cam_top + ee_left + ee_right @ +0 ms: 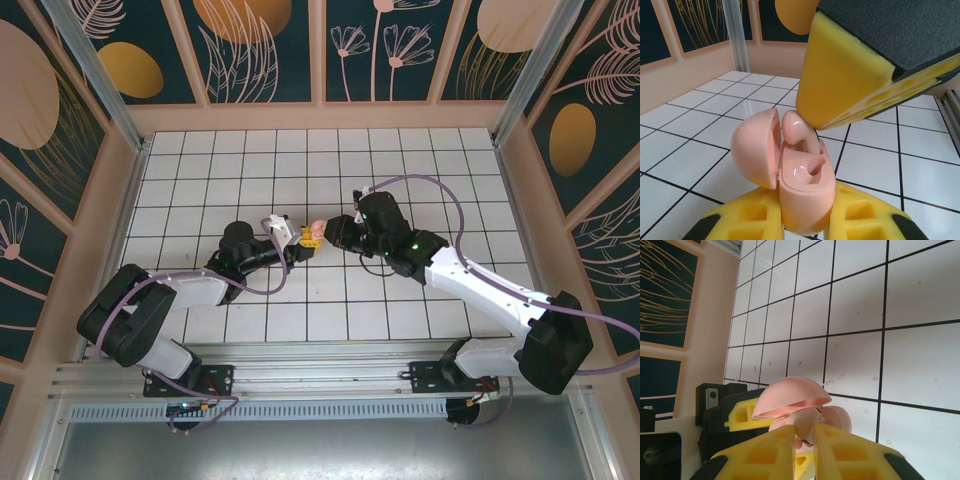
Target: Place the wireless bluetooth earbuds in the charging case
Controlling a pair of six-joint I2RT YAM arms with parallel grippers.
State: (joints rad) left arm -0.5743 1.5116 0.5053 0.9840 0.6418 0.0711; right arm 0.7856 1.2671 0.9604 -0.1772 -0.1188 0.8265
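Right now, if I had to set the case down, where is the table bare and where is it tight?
Bare: far rows of the table along the back wall, and the near squares between the left arm and right arm. Tight: the centre, where the left gripper holds the open charging case and the right gripper holds an earbud at its hollow.

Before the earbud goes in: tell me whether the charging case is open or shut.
Open: the charging case has its lid tipped aside, baring a hollow.
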